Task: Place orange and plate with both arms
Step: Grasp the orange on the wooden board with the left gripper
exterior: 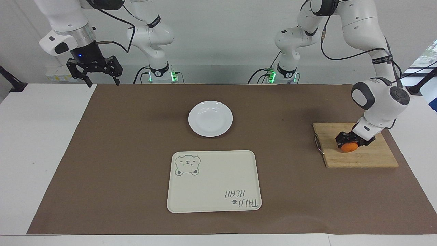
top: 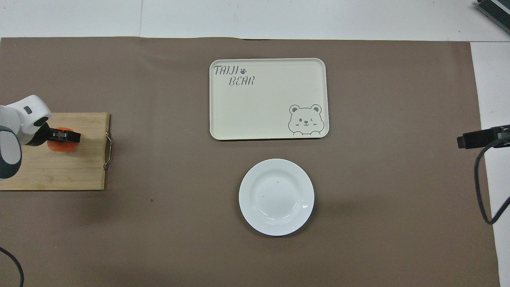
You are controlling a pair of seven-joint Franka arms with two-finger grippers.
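Down at the left arm's end of the bench (exterior: 34,143), the left claw (exterior: 349,141) sits low on the wooden cutting board (exterior: 368,157), its fingers either side of the orange (exterior: 348,147); in the facing view the fruit shows just under the black fingers with its underside at the board's surface, but whether the fingers press its skin or stand a little off it cannot be told. From overhead the left claw (top: 63,136) covers the upper part of the orange (top: 59,146), and the cutting board (top: 59,171) carries a metal handle on the edge that faces the middle of the bench. A brown mat (exterior: 119,143) covers most of the bench. The plate (exterior: 210,118) lies on the mat near its middle, well apart from the orange. The cream tray (exterior: 211,184) with the bear drawing and lettering lies just beside the plate, farther from the robots. In the overhead view the plate (top: 276,197) and the tray (top: 271,99) do not touch. The right claw (exterior: 101,83) waits up in the air over the mat's corner at the right arm's end, fingers spread wide and holding nothing; overhead, only a dark part of it (top: 478,138) shows at the edge.
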